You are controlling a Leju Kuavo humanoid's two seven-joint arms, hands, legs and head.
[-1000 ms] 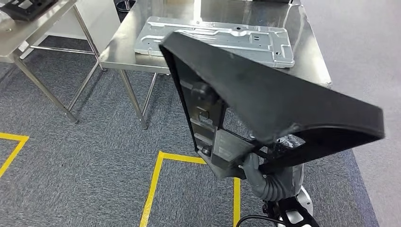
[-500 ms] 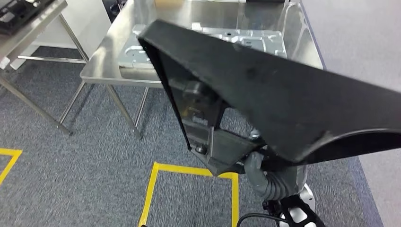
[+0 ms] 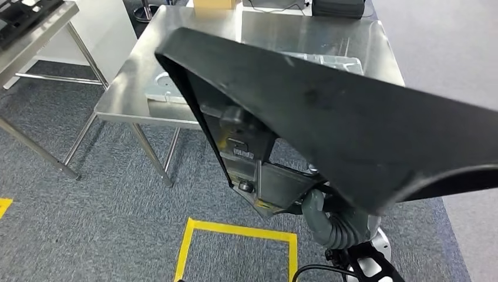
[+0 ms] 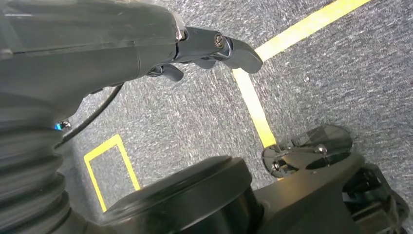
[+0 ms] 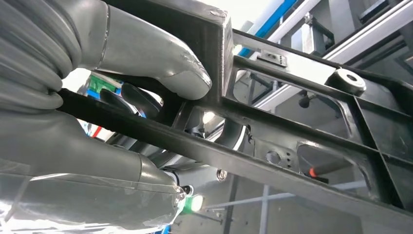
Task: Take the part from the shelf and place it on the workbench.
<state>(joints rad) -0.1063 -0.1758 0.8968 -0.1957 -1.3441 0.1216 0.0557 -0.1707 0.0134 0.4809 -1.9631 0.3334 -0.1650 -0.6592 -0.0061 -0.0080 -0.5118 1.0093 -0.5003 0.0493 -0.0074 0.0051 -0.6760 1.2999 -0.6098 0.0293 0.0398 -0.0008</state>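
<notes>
Right hand (image 3: pixel 329 220) grips black part (image 3: pixel 329 111) in front of workbench (image 3: pixel 129 88).

Part (image 3: pixel 352 123): matte black throughout, faint scuffs on the broad face. Right robot hand (image 5: pixel 146 63): pale grey thumb, grey ribbed cover. Left robot hand (image 4: pixel 214 46): dark grey, glossy fingers. Desk (image 3: pixel 135 76): bare brushed steel, silver, reflective. Metal plate (image 3: pixel 164 88) on desk: light silver-grey. Carpet (image 3: pixel 106 205): speckled blue-grey. Floor tape (image 3: pixel 235 230): bright yellow. Box (image 3: pixel 216 3) at far edge: tan cardboard.
</notes>
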